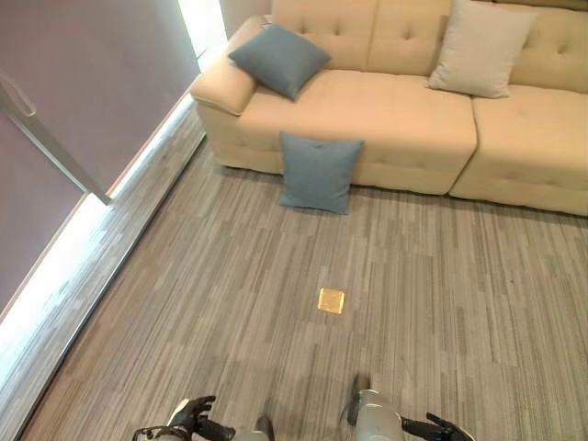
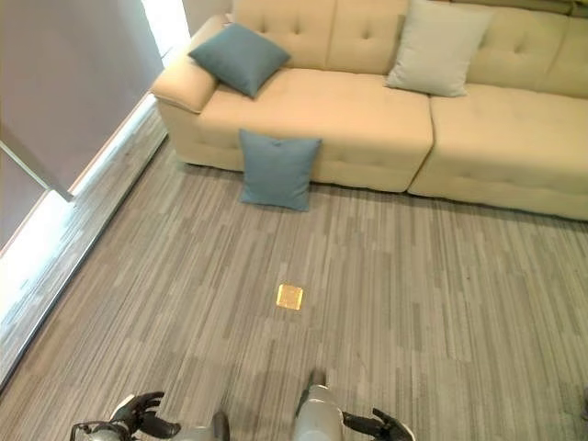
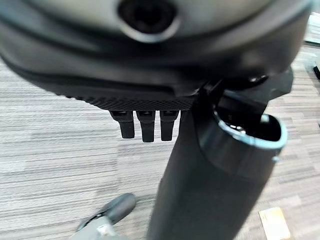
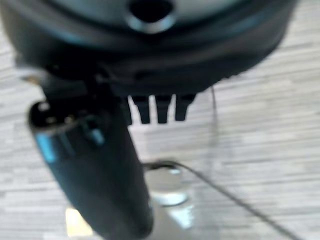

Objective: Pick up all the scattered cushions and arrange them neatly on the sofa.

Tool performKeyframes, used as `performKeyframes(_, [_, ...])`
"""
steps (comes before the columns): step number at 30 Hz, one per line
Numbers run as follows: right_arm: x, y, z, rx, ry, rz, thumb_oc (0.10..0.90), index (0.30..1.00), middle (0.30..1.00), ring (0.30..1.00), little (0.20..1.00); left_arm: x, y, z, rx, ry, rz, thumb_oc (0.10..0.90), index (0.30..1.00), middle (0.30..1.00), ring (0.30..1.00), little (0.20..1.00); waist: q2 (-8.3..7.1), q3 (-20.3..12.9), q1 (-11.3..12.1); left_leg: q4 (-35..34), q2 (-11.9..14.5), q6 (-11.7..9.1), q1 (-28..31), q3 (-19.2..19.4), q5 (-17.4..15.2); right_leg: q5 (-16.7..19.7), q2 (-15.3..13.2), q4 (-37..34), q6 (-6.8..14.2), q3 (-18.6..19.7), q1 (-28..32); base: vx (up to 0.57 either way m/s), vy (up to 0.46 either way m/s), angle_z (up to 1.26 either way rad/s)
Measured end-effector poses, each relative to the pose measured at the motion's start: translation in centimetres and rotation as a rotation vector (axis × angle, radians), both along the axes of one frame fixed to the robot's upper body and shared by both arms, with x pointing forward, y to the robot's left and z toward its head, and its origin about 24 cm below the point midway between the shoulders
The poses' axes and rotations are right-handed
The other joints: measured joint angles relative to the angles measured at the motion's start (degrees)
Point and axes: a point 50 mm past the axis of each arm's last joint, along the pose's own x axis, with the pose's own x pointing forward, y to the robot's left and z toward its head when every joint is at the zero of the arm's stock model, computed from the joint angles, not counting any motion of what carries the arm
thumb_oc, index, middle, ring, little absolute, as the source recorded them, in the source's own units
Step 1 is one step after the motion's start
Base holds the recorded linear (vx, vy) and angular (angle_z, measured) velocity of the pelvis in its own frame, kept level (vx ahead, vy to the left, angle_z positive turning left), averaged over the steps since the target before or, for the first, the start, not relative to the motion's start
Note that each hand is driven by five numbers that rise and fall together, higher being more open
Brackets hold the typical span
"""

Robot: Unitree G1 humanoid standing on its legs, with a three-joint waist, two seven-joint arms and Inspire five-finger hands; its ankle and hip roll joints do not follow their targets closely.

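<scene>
Left eye view: a cream sofa (image 1: 404,129) spans the far side of the striped carpet (image 1: 432,303). 1 blue cushion (image 1: 319,172) stands on the floor, leaning against the sofa front. Another blue cushion (image 1: 279,58) leans on the left armrest, and 1 beige cushion (image 1: 480,49) rests against the backrest. A small yellow square (image 1: 331,300) lies mid-floor. Left hand (image 1: 195,419) and right hand (image 1: 439,429) hang near, fingers relaxed, empty.
</scene>
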Motion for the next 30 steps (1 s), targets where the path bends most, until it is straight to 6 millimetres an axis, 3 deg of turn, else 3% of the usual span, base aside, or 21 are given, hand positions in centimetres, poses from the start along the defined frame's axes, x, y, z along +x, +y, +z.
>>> performKeyframes(1, [0.8,-0.8,0.4,-0.037,0.026,0.01,0.8,0.9,0.9,0.9,0.9,-0.5,-0.7,-0.4,-0.011,0.025,-0.026,0.8,0.9,0.9,0.9,0.9,1.78,-0.3,-0.2,2.2,2.8,-1.9,0.7,-2.7,-0.7,1.2,1.8,2.6,-2.4,-2.3,1.5,0.64,-0.272,0.39])
performKeyframes(3, [0.9,-2.3,1.1,-0.101,0.014,0.047,0.8,0.9,0.9,0.9,0.9,-0.1,-2.7,-0.8,-0.06,0.009,-0.054,0.8,0.9,0.9,0.9,0.9,5.13,-1.7,0.0,11.7,4.0,-4.3,-2.7,-5.6,1.4,-3.4,3.4,5.7,-5.3,-3.5,2.5,0.47,-0.376,0.33])
performKeyframes(5, [3.4,-3.4,2.5,-0.179,-0.101,0.118,0.8,0.9,0.9,0.9,0.9,0.1,-3.5,-0.8,-0.104,-0.047,0.03,0.8,0.9,0.9,0.9,0.9,5.35,-1.6,0.5,24.0,4.6,-5.8,-8.9,-6.4,4.0,-6.8,4.8,8.0,-6.6,-2.4,1.8,0.41,-0.548,-0.17])
performKeyframes(6, [5.9,-2.4,3.2,-0.186,-0.202,0.208,0.8,0.9,0.9,0.9,0.9,0.0,-3.1,-0.7,-0.118,-0.08,0.171,0.8,0.9,0.9,0.9,0.9,5.0,-1.3,1.2,32.4,5.0,-5.9,-13.9,-7.8,11.1,-7.6,6.4,7.5,-9.4,-2.3,2.5,0.41,-0.297,-0.5])
performKeyframes(8, [6.7,-0.9,3.1,-0.172,-0.222,0.297,0.8,0.9,0.9,0.9,0.9,0.6,-2.2,-0.4,-0.122,-0.128,0.295,0.8,0.9,0.9,0.9,0.9,2.85,0.4,2.7,44.3,6.6,-4.5,-18.2,-4.2,18.1,-7.9,7.7,5.6,-12.2,-2.0,5.9,0.54,-0.154,-0.35])
performKeyframes(9, [7.2,0.0,3.0,-0.17,-0.232,0.329,0.8,0.9,0.9,0.9,0.9,0.8,-1.8,-0.2,-0.129,-0.153,0.351,0.8,0.9,0.9,0.9,0.9,2.37,1.0,3.4,47.7,7.0,-3.2,-20.7,-2.2,16.5,-9.8,9.1,3.5,-12.6,-3.1,8.9,0.52,-0.02,0.1])
performKeyframes(11, [6.9,0.9,2.7,-0.155,-0.237,0.355,0.8,0.9,0.9,0.9,0.9,1.3,-1.1,0.2,-0.129,-0.199,0.393,0.8,0.9,0.9,0.9,0.9,0.58,1.8,4.5,46.4,6.8,-0.3,-24.6,1.5,13.1,-9.9,10.6,-0.1,-11.8,-4.4,12.7,0.33,0.031,0.3])
performKeyframes(12, [6.5,1.1,2.6,-0.152,-0.238,0.363,0.8,0.9,0.9,0.9,0.9,1.7,-0.7,0.4,-0.125,-0.225,0.427,0.8,0.9,0.9,0.9,0.9,0.06,2.0,5.3,41.7,6.5,0.3,-26.2,4.0,11.6,-8.5,11.3,-1.3,-12.8,-5.6,13.4,0.41,0.075,0.15])
performKeyframes(13, [7.3,1.2,3.0,-0.163,-0.26,0.373,0.8,0.9,0.9,0.9,0.9,1.6,-0.2,0.5,-0.126,-0.238,0.479,0.8,0.9,0.9,0.9,0.9,-0.46,3.0,6.4,37.7,6.5,0.2,-29.8,5.1,10.8,-9.3,13.2,-2.7,-12.4,-6.1,14.2,0.56,0.123,0.03])
performKeyframes(15, [7.9,1.2,3.4,-0.173,-0.287,0.386,0.8,0.9,0.9,0.9,0.9,1.1,0.0,0.4,-0.126,-0.218,0.512,0.8,0.9,0.9,0.9,0.9,0.02,3.9,7.4,25.6,6.5,0.0,-30.9,4.9,10.7,-9.4,15.3,-4.6,-12.0,-6.4,15.9,0.55,0.13,-0.07])
performKeyframes(17, [8.9,1.7,3.8,-0.183,-0.319,0.425,0.8,0.9,0.9,0.9,0.9,-0.5,0.2,-0.1,-0.121,-0.152,0.589,0.8,0.9,0.9,0.9,0.9,-0.32,5.4,8.9,12.7,6.8,-2.3,-32.1,0.6,12.9,-10.2,18.1,-6.2,-11.2,-6.0,18.1,0.63,0.14,-0.25])
performKeyframes(19, [9.7,2.2,4.2,-0.185,-0.344,0.452,0.8,0.9,0.9,0.9,0.9,-1.8,0.2,-0.5,-0.114,-0.091,0.611,0.8,0.9,0.9,0.9,0.9,-1.51,7.2,9.6,13.8,6.3,-2.1,-34.2,-0.5,14.0,-12.1,18.4,-6.8,-10.6,-6.1,20.5,0.51,0.144,-0.13])
performKeyframes(21, [8.5,2.3,3.7,-0.181,-0.313,0.462,0.8,0.9,0.9,0.9,0.9,-3.3,0.2,-0.8,-0.102,-0.034,0.614,0.8,0.9,0.9,0.9,0.9,-2.54,7.2,10.8,15.7,4.3,-0.9,-33.5,-1.2,14.5,-14.4,17.8,-5.5,-8.8,-5.7,23.4,0.55,0.263,-0.02])
performKeyframes(22, [7.9,2.1,3.5,-0.179,-0.3,0.46,0.8,0.9,0.9,0.9,0.9,-4.0,0.1,-0.9,-0.096,-0.014,0.604,0.8,0.9,0.9,0.9,0.9,-2.5,6.6,11.3,15.2,3.3,0.6,-31.9,-1.4,14.7,-16.3,17.1,-3.6,-7.1,-5.1,23.9,0.45,0.316,0.1])
performKeyframes(23, [7.9,2.8,3.2,-0.161,-0.303,0.451,0.8,0.9,0.9,0.9,0.9,-3.3,0.6,-0.7,-0.078,-0.028,0.563,0.8,0.9,0.9,0.9,0.9,-4.36,7.1,11.5,15.3,1.2,2.5,-31.5,-0.6,13.1,-17.5,13.7,2.8,-5.8,-4.1,21.4,0.55,0.397,0.28])
performKeyframes(24, [7.9,3.1,3.2,-0.149,-0.31,0.446,0.8,0.9,0.9,0.9,0.9,-2.4,0.8,-0.4,-0.078,-0.052,0.538,0.8,0.9,0.9,0.9,0.9,-5.02,7.1,11.4,15.3,-0.3,4.7,-31.6,-0.8,12.0,-17.5,11.1,11.3,-5.6,-2.2,17.6,0.41,0.301,0.41])
performKeyframes(25, [8.0,3.5,3.1,-0.137,-0.317,0.444,0.8,0.9,0.9,0.9,0.9,-1.6,0.8,-0.2,-0.083,-0.077,0.524,0.8,0.9,0.9,0.9,0.9,-5.35,7.3,11.3,16.4,-1.7,5.8,-31.5,-0.4,11.7,-16.1,9.4,17.4,-5.9,-0.8,15.0,0.26,0.178,0.44])
performKeyframes(26, [8.0,3.7,3.1,-0.128,-0.322,0.446,0.8,0.9,0.9,0.9,0.9,-1.2,0.8,-0.2,-0.085,-0.086,0.517,0.8,0.9,0.9,0.9,0.9,-5.17,7.5,11.2,17.8,-2.6,7.3,-31.3,-0.2,9.3,-13.7,8.6,23.4,-6.9,1.1,12.6,0.19,0.103,0.57])
performKeyframes(27, [8.1,4.7,2.9,-0.097,-0.332,0.456,0.8,0.9,0.9,0.9,0.9,-0.2,1.2,0.2,-0.071,-0.112,0.482,0.8,0.9,0.9,0.9,0.9,-5.1,7.6,10.8,18.8,-3.5,7.4,-30.1,-0.6,9.4,-12.2,6.6,31.6,-5.9,4.2,10.1,0.48,0.187,0.44])
performKeyframes(29, [9.0,6.1,3.3,-0.062,-0.385,0.493,0.8,0.9,0.9,0.9,0.9,1.9,1.8,1.1,-0.067,-0.193,0.45,0.8,0.9,0.9,0.9,0.9,-4.32,8.0,10.9,20.5,-4.3,11.2,-28.9,-1.2,4.1,-12.9,7.7,33.4,-4.9,7.5,6.9,0.55,0.136,0.17])
performKeyframes(30, [10.1,7.0,4.0,-0.053,-0.447,0.518,0.8,0.9,0.9,0.9,0.9,2.6,2.3,1.5,-0.046,-0.208,0.427,0.8,0.9,0.9,0.9,0.9,-3.91,8.6,9.7,19.8,-5.3,11.4,-28.5,-3.4,3.5,-15.3,9.5,33.5,-4.5,9.5,3.0,0.33,0.0,0.26])
